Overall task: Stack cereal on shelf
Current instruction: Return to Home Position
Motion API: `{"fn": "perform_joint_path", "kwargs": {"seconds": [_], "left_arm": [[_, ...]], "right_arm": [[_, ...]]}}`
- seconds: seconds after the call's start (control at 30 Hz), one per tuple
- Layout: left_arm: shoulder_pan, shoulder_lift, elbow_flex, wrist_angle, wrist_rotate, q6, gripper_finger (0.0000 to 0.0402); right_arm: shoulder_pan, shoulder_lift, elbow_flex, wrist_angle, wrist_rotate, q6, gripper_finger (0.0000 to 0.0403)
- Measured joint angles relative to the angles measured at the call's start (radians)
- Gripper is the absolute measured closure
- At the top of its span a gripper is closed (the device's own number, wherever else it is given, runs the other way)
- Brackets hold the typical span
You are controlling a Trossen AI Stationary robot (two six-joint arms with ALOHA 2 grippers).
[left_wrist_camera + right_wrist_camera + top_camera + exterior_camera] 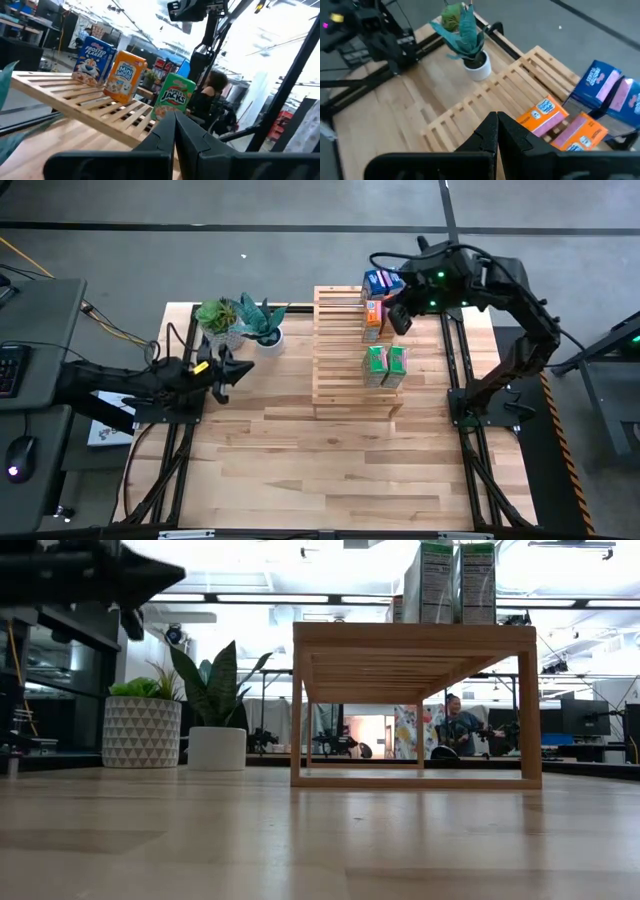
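Cereal boxes, small rectangular cardboard ones, stand in three pairs along the right side of the pale wooden slatted shelf [338,350], which rests on the wood-plank desk [300,460]. The blue pair [382,282] is farthest from the low camera, the orange pair [372,320] is in the middle, and the green pair [385,366] is nearest.

Only the left wrist view shows the printed fronts: "Frosted Flakes" on a blue box [94,60], "Mini Wheats" on an orange box [125,75] and "Apple Jacks" on a green box [174,97].

The low view shows just the green pair on top of the shelf, with a seated person [460,725] in the room beyond. It also shows a leafy plant in a patterned pot [142,730] and a spiky one in a white pot [217,747].

The left gripper [243,369] hovers near the plants, fingers [192,142] together. The right gripper [400,318] hangs beside the orange pair, fingers together.
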Motion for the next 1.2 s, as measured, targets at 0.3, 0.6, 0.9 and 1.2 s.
{"fn": "perform_joint_path", "kwargs": {"seconds": [0.3, 0.6, 0.9, 1.2], "left_arm": [[0.035, -0.15, -0.094, -0.075, 0.128, -0.079, 0.0402], [0.04, -0.166, -0.094, -0.092, 0.168, -0.097, 0.0402], [0.04, -0.166, -0.094, -0.103, 0.168, -0.097, 0.0401], [0.04, -0.166, -0.093, -0.106, 0.167, -0.095, 0.0401]], "right_arm": [[0.019, -0.05, 0.0, -0.041, -0.051, 0.042, 0.0402], [0.187, -0.199, -0.05, -0.133, 0.075, 0.064, 0.0403], [0.515, -0.63, -0.682, 0.214, 0.206, 0.2, 0.0403], [0.649, -1.08, -1.404, 0.885, 0.255, 0.088, 0.0403]]}}
